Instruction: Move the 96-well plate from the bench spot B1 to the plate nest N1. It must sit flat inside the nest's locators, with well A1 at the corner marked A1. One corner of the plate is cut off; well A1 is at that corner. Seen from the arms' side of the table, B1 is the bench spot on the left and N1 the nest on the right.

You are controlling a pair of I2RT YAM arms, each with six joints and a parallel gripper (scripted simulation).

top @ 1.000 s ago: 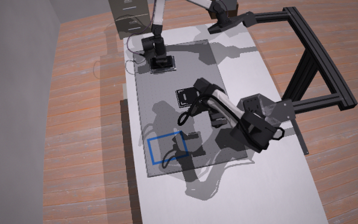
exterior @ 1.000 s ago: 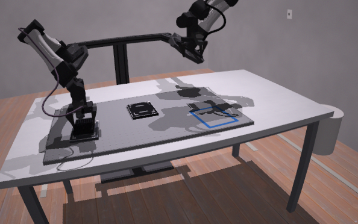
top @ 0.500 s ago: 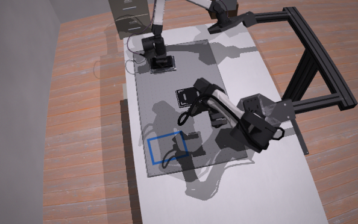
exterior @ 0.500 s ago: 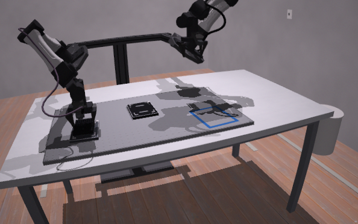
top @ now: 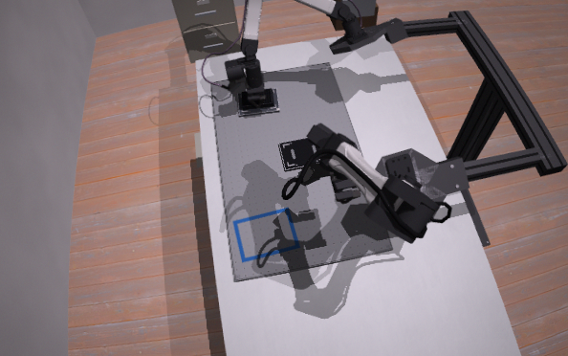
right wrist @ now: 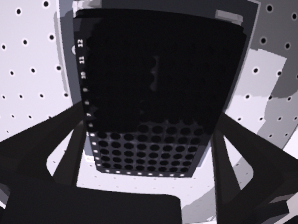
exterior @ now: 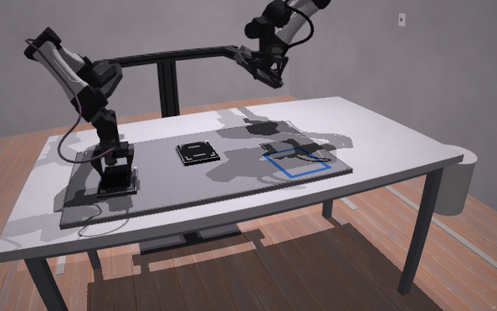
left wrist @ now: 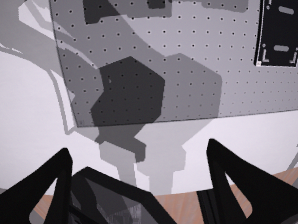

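Plate at N1, seating in hand

96-well plate (top: 270, 99) (exterior: 116, 177) (right wrist: 160, 150) at plate nest N1 (top: 242, 114) (exterior: 134, 185) (right wrist: 68, 60), clamped by right gripper (top: 257, 98) (exterior: 115, 168) (right wrist: 151, 111). Left gripper (top: 345, 188) (exterior: 276, 84) (left wrist: 139, 146) aloof, fingers apart. Flat seating and A1 match: cannot tell. Next, probably: settle level inside locators, check corner, release, lift straight.

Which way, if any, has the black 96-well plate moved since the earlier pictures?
No visible move: the black 96-well plate stays over the dark nest at the same end of the grey perforated board.
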